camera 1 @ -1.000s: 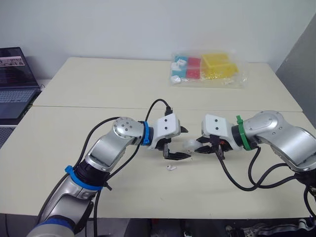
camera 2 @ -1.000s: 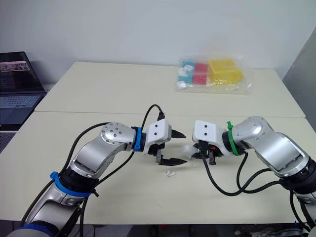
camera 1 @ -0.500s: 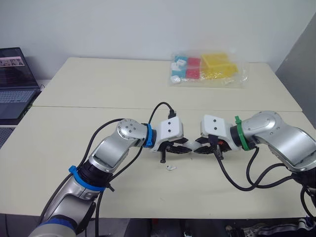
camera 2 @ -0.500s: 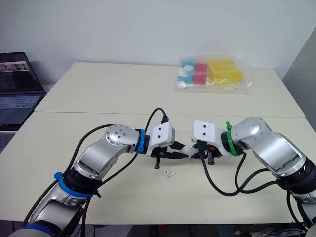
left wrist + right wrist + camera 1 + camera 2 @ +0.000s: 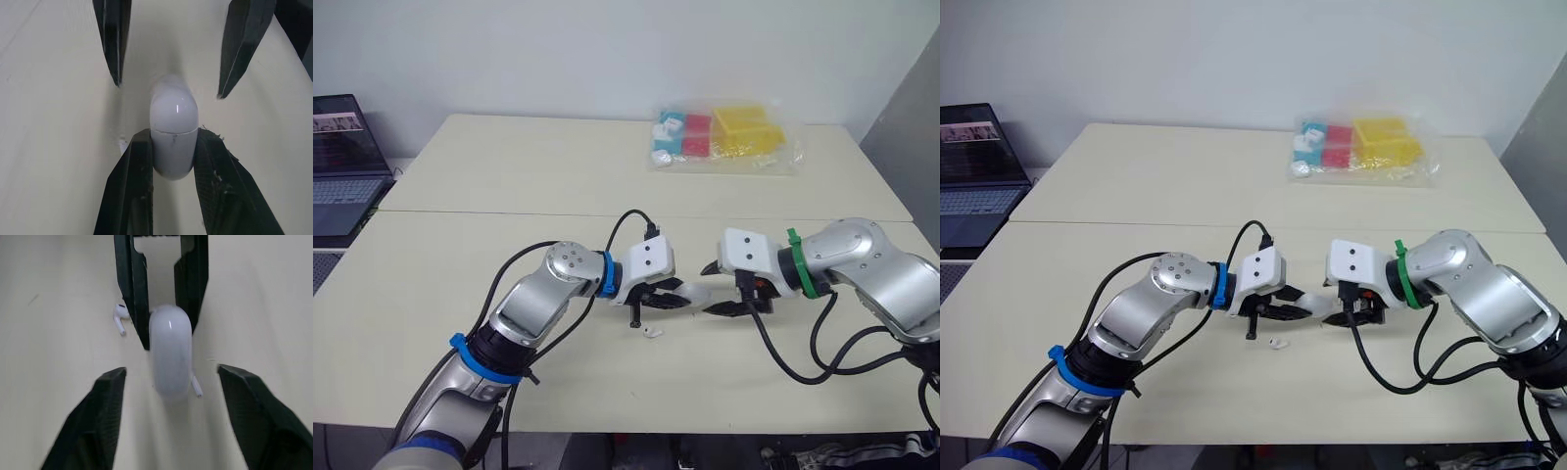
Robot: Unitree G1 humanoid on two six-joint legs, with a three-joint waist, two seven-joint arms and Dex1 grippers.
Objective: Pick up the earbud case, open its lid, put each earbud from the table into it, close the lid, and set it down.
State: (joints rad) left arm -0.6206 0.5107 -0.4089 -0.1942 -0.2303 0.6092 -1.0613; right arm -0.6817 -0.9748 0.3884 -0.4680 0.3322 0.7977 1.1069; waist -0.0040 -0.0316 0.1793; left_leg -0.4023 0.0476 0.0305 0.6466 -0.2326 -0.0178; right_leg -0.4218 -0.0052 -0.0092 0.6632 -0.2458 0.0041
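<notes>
My left gripper [image 5: 681,294] is shut on the white earbud case [image 5: 696,293], holding it by one end just above the table; the case [image 5: 173,127] has its lid closed, with a seam across its middle. My right gripper [image 5: 716,290] stands open at the case's free end, with one finger on each side and neither touching it. One white earbud [image 5: 652,332] lies on the table just in front of the left gripper. In the right wrist view that earbud [image 5: 120,316] lies beside the left fingers, and a second earbud [image 5: 196,386] peeks out from behind the case [image 5: 170,350].
A clear bag of coloured blocks [image 5: 720,137] lies at the far side of the table. A laptop [image 5: 342,166] sits on a separate surface to the left. A seam [image 5: 460,212] crosses the table behind both arms.
A second ago the right gripper held the case and the left was open. The left then shut on the case, and the right has now opened and drawn back slightly.
</notes>
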